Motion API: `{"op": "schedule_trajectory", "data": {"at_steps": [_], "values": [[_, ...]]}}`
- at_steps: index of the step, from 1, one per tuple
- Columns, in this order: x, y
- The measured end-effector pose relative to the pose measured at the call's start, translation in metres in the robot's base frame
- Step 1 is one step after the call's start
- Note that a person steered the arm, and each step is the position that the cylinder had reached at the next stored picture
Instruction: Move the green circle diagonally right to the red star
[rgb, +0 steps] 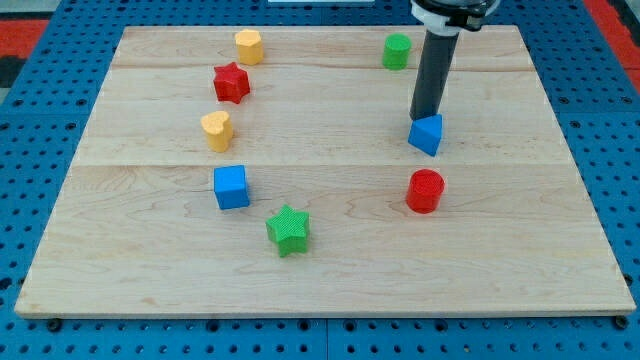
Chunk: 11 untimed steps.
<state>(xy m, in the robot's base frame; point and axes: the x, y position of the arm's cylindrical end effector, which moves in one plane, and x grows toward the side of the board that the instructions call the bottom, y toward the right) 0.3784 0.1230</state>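
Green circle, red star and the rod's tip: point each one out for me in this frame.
green circle (397, 51), camera view, middle of its top face.
red star (231, 82), camera view, centre of its top.
my tip (425, 117), camera view, rod's very end, touching the blue block (427, 136).

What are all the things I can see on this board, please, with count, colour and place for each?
wooden board: 1, light wood, fills the view.
hexagon block: 1, yellow, top left.
red star: 1, red, below the hexagon.
heart block: 1, yellow, left of centre.
cube: 1, blue, below the heart.
green star: 1, green, bottom centre.
green circle: 1, green, top right.
blue wedge block: 1, blue, right of centre.
red cylinder: 1, red, below the wedge.
my tip: 1, dark rod, at the blue wedge's top edge.
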Motion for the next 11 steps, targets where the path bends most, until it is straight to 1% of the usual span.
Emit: {"op": "schedule_trajectory", "data": {"at_steps": [1,2,3,4,5,6,7,9,10,11], "values": [[-0.003,0.003],[-0.049,0.021],[-0.106,0.038],[-0.125,0.039],[-0.156,0.010],[-0.159,-0.007],[-0.148,-0.018],[-0.113,-0.009],[-0.102,0.005],[-0.133,0.002]]}}
